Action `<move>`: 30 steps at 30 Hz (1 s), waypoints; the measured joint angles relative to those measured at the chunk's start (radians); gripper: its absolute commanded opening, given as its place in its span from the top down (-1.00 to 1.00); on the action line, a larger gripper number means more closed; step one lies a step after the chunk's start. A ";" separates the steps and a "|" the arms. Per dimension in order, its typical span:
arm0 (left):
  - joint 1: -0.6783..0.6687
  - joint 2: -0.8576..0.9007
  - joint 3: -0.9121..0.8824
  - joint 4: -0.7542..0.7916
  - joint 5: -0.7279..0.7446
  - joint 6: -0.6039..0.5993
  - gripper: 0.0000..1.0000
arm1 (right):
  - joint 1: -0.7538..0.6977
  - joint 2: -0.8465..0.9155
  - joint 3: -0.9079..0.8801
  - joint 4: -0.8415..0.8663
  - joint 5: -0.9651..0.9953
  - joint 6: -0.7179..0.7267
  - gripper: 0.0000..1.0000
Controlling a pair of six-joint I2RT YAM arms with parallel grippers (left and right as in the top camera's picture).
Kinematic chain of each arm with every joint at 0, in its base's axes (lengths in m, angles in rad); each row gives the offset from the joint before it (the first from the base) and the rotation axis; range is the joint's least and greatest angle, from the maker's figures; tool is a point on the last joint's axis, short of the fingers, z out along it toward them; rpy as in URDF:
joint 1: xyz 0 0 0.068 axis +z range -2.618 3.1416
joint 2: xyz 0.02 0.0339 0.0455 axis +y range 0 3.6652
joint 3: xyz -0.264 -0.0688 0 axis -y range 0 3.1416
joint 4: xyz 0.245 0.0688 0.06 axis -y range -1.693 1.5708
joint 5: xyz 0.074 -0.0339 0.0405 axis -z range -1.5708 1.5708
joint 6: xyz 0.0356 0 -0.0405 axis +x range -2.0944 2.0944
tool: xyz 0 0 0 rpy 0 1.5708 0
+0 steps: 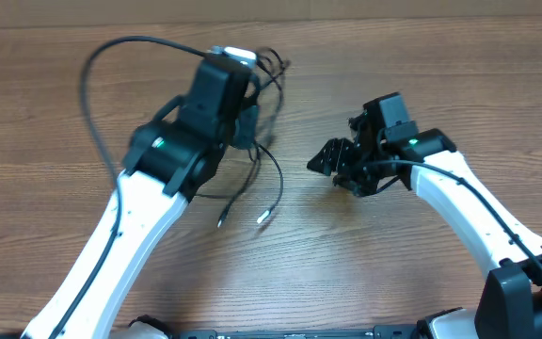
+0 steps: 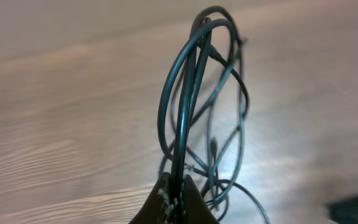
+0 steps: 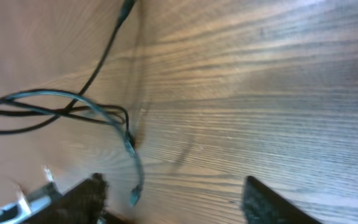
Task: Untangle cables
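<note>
Left claw point(image 2: 178, 200) pinches cables point(image 2: 185, 112), its arm point(image 1: 163, 155) hiding most overhead.

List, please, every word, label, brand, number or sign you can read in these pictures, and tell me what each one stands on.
None: there is no readable text in any view.
The cables, wooden table, left arm and right arm carry no visible lettering.
The plug tips are too small and blurred to show any marking.
</note>
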 measured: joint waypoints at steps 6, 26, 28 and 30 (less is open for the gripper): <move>0.005 -0.056 0.003 -0.058 -0.182 -0.114 0.92 | -0.036 0.000 0.005 -0.013 0.005 -0.003 -1.00; 0.013 0.032 0.003 -0.008 0.364 -0.069 0.92 | -0.038 0.000 0.005 -0.013 0.058 -0.003 -1.00; 0.013 0.054 0.003 -0.045 0.364 -0.072 0.92 | -0.038 0.000 0.005 -0.013 0.058 -0.002 -1.00; 0.014 0.088 0.003 -0.079 0.373 -0.072 0.88 | -0.038 0.000 0.005 -0.013 0.058 -0.003 -1.00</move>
